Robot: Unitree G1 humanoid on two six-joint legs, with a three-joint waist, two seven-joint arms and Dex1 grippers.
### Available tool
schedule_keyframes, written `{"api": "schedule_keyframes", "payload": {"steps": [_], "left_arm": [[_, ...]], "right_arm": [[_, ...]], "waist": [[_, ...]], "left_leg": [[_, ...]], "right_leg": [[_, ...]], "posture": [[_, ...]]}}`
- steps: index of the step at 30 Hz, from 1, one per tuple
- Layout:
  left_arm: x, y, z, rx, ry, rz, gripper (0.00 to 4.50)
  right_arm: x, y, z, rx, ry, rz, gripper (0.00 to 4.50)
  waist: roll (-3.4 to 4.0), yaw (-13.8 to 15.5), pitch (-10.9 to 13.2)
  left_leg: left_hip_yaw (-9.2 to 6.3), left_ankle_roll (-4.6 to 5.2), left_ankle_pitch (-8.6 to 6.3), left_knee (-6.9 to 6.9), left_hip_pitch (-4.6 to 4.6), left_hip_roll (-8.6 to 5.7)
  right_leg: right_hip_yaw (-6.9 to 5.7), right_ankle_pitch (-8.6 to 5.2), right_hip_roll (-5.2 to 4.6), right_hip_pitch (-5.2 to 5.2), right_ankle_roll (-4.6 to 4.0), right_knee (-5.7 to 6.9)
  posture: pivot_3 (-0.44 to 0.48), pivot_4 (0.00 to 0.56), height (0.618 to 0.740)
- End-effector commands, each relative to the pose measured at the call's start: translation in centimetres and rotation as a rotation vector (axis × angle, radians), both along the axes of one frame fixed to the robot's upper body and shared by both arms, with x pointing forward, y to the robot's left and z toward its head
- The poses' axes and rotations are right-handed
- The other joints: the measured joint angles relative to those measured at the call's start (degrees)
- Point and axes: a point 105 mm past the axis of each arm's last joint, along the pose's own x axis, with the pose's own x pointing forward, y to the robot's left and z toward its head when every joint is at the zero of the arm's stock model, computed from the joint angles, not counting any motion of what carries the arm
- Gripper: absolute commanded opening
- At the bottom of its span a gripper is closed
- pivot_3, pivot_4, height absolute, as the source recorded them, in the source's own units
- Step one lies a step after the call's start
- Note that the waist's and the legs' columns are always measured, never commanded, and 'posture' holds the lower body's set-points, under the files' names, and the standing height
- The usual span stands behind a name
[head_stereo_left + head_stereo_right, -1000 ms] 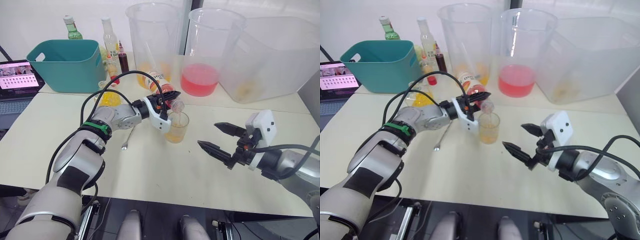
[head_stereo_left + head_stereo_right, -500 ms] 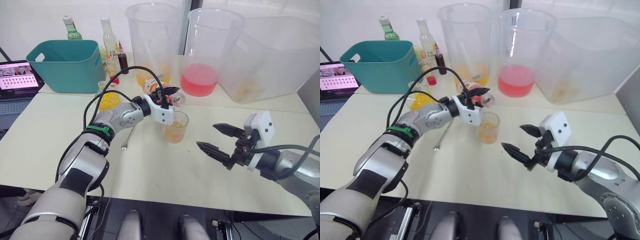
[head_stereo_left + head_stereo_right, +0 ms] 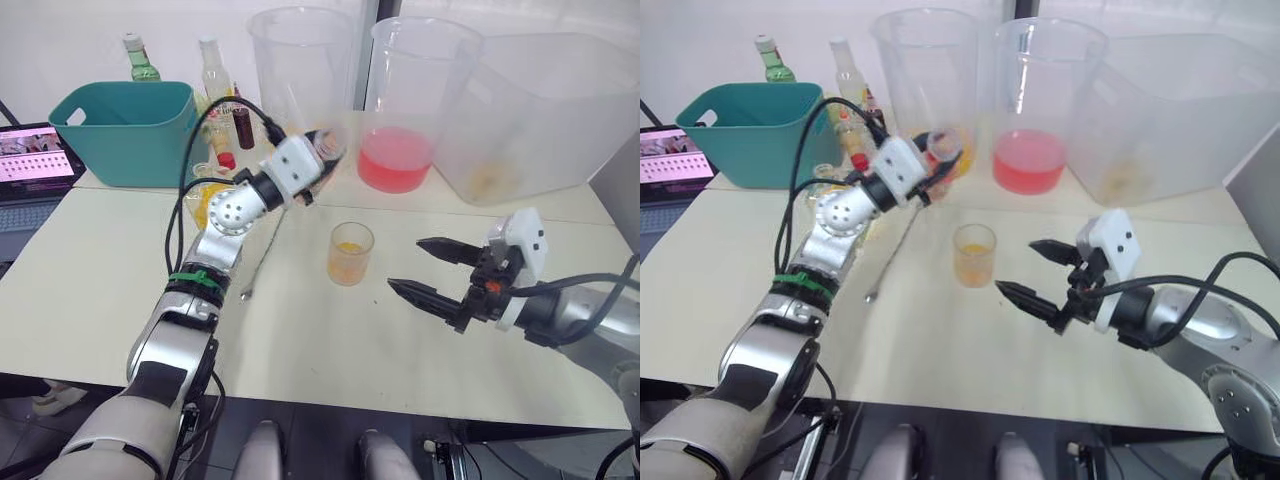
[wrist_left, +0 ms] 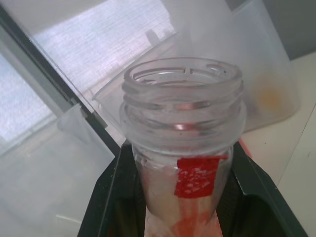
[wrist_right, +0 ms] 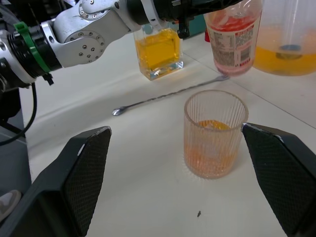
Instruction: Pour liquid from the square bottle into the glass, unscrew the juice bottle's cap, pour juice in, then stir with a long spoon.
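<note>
Teal tub (image 3: pixel 130 125) sits far left at the back of the pale surface (image 3: pixel 300 330). Next along, the square bottle (image 5: pixel 158 52) stands with its yellow liquid, and the long spoon (image 5: pixel 168 96) lies flat beside it. Left gripper (image 3: pixel 312 160) is up off the surface, fingers clamped on the uncapped juice bottle (image 4: pixel 183 143). Centre, the glass (image 3: pixel 350 253) stands alone, orange liquid low inside. Right gripper (image 3: pixel 430 268) hovers near it, fingers spread wide, gripping nothing.
</note>
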Motion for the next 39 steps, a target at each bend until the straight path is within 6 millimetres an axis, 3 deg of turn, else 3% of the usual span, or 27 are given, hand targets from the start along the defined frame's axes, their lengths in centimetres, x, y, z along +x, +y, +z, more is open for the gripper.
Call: {"api": "schedule_keyframes", "payload": {"steps": [1,4,10,21,26,31,34,39], "left_arm": [[-2.3,1.2,3.2,-0.093,0.023,-0.056,1.38],[-4.2,2.2,3.4,-0.155,0.143,-0.143,1.38],[-9.8,5.5,2.2,-0.14,0.34,-0.296,1.38],[-13.5,14.5,0.4,-0.135,0.443,0.008,1.38],[-13.3,18.9,0.7,-0.177,0.415,0.162,1.38],[-9.2,24.1,2.1,-0.262,0.297,0.441,1.38],[-7.4,25.2,2.6,-0.297,0.271,0.489,1.38],[-2.7,24.5,3.0,-0.329,0.269,0.507,1.38]], "right_arm": [[-0.3,-0.1,1.3,0.001,-0.024,0.069,4.46],[-0.2,-0.4,1.8,-0.005,-0.023,0.113,4.46],[-0.6,-0.5,2.9,-0.016,0.001,0.287,4.46],[0.4,0.4,3.0,-0.032,0.017,0.452,4.46],[0.7,0.7,2.9,-0.036,0.01,0.469,4.46],[0.5,0.9,2.5,-0.029,0.007,0.449,4.46],[0.2,0.8,2.4,-0.028,0.005,0.43,4.46],[-0.7,0.4,2.1,-0.019,0.003,0.353,4.46]], "waist": [[0.0,-0.21,0.0],[0.0,-0.21,0.0],[0.02,-0.75,0.0],[0.0,-0.95,0.01],[0.01,-0.45,0.01],[-0.06,0.25,0.03],[-0.1,0.31,0.01],[-0.14,0.79,0.0]], "left_leg": [[0.0,0.0,0.0,0.0,0.02,0.0],[-0.08,-0.03,0.05,0.0,0.04,0.01],[-0.12,-0.03,0.06,-0.01,0.19,0.05],[-0.11,-0.03,0.06,-0.02,0.2,0.07],[-0.09,-0.04,0.05,-0.05,0.19,0.07],[-0.09,-0.04,0.05,-0.05,0.17,0.07],[-0.11,-0.04,0.05,-0.05,0.14,0.06],[-0.19,-0.04,0.05,-0.05,0.05,0.06]], "right_leg": [[0.01,0.0,0.0,0.01,0.0,0.02],[-0.08,0.0,0.01,0.01,0.0,-0.02],[-0.14,-0.01,0.02,0.05,-0.01,-0.05],[-0.16,-0.02,0.01,0.03,-0.04,-0.08],[-0.2,-0.03,-0.02,0.04,-0.05,-0.15],[-0.27,-0.03,-0.02,0.04,-0.05,-0.18],[-0.31,-0.03,-0.03,0.04,-0.05,-0.2],[-0.47,-0.03,-0.04,0.0,-0.05,-0.16]], "posture": [[0.0,0.15,0.719],[0.0,0.15,0.719],[0.0,0.15,0.719],[0.0,0.15,0.719],[0.0,0.15,0.719],[0.0,0.15,0.719],[0.0,0.15,0.719],[0.0,0.15,0.719]]}}
